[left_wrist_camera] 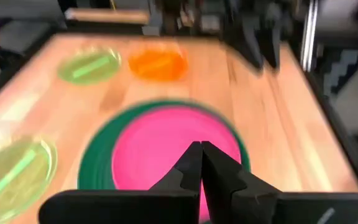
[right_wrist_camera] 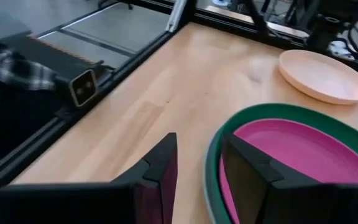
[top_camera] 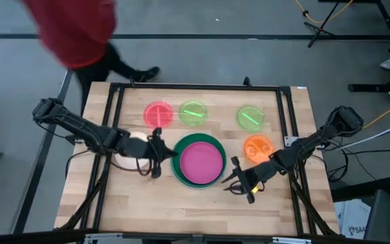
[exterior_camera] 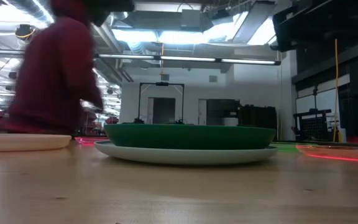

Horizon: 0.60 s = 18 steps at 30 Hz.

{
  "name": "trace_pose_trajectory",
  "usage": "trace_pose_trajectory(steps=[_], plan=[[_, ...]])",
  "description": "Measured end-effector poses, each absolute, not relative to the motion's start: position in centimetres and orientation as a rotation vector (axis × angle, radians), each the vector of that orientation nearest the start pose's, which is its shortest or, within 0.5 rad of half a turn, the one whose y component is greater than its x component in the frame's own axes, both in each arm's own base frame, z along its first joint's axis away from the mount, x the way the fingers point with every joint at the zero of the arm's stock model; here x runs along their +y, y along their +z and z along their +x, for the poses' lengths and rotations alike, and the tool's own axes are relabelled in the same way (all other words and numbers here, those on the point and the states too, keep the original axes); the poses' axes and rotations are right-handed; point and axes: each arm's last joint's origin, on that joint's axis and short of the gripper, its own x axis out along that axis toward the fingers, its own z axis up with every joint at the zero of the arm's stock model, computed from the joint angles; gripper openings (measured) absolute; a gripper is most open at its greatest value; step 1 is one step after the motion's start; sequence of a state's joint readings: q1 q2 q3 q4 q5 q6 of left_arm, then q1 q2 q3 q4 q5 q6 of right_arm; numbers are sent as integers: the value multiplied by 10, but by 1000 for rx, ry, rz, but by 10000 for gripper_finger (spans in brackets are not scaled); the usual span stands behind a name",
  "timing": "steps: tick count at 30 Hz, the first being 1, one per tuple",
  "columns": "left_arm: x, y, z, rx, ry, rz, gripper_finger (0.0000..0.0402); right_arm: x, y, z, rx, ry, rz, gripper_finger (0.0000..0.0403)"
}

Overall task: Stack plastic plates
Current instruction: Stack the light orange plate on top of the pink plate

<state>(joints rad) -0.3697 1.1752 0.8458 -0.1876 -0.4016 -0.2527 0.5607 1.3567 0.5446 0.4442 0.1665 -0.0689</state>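
A magenta plate lies inside a dark green plate at mid-table, and in the low view that stack rests on a light plate. A cream-pink plate lies to its left, partly under my left arm. Along the far side lie a red plate and two lime green plates. An orange plate lies right of the stack. My left gripper is shut, its tips at the stack's left rim. My right gripper is open beside the stack's right near rim.
A dark metal frame borders the wooden table top. A person in a red top stands beyond the far left corner. Bare wood runs along the near edge in front of the stack.
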Motion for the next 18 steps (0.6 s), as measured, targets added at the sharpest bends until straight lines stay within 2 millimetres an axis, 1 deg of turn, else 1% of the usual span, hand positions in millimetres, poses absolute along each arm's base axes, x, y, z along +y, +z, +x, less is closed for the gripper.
trace_pose_trajectory(steps=[3,7,11,14,18], plan=[[-91,271,233,538,59,-17,2,141,190,225,338,419,-196,118],[-102,264,233,584,-31,-6,2,140,188,225,357,415,-194,118],[-102,267,238,538,-23,-35,2,139,188,225,360,385,-192,117],[-103,269,241,503,-12,-107,2,139,188,225,365,357,-180,117],[-104,265,239,540,12,-168,4,137,187,226,367,318,-195,117]])
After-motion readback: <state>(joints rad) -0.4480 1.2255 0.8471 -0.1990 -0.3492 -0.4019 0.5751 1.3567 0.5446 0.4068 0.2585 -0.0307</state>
